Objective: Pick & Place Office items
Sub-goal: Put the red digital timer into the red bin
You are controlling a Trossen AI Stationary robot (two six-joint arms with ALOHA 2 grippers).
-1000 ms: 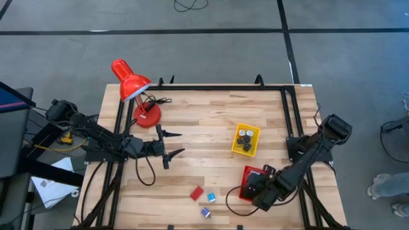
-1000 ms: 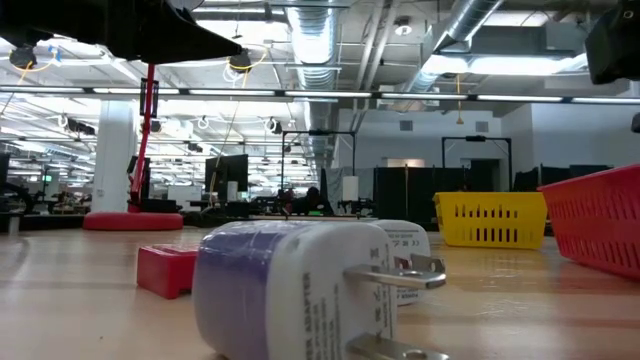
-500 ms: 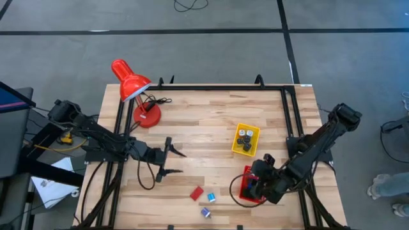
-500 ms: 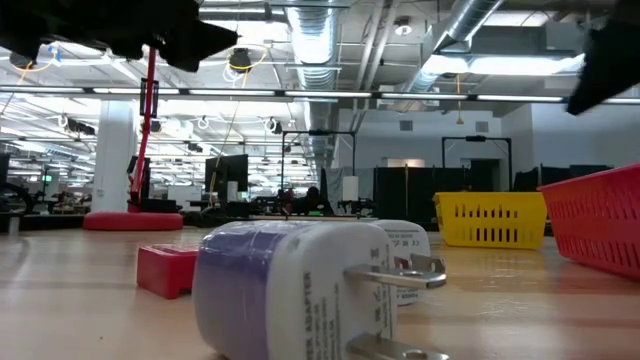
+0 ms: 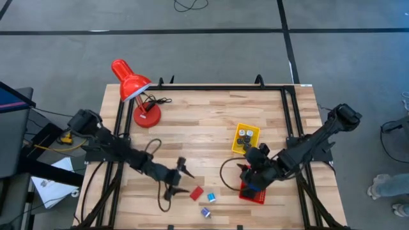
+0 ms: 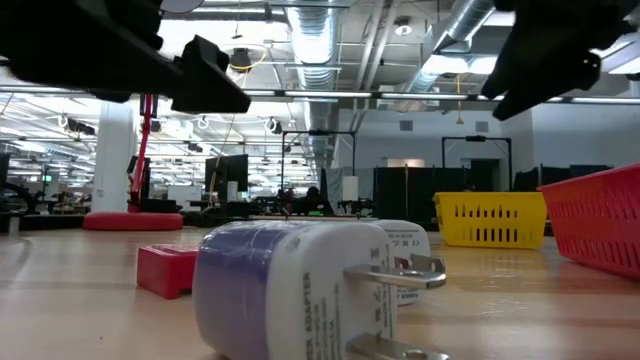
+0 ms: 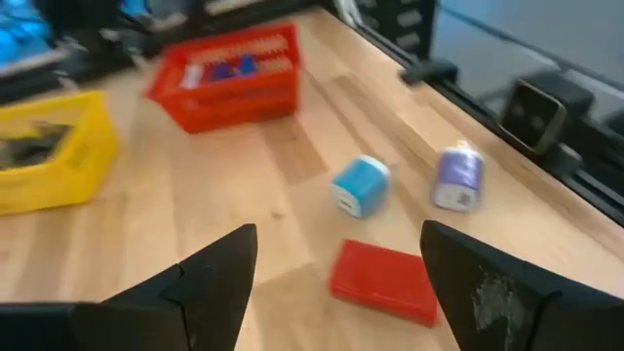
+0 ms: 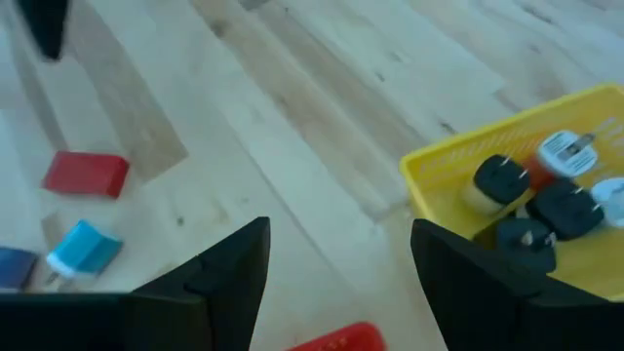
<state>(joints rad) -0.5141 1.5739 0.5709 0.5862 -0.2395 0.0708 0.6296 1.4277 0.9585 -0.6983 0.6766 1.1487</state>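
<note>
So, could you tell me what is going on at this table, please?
Two arms are sorting small office items. The left gripper, open and empty, hovers beside the flat red block, light-blue plug adapter and purple plug adapter. The right gripper, open and empty, hangs between the yellow tray and red mesh basket.

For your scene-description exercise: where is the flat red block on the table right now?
In the high view the flat red block lies on the wood near the front edge, just left of the light-blue plug, with the left tool open beside it.
</note>
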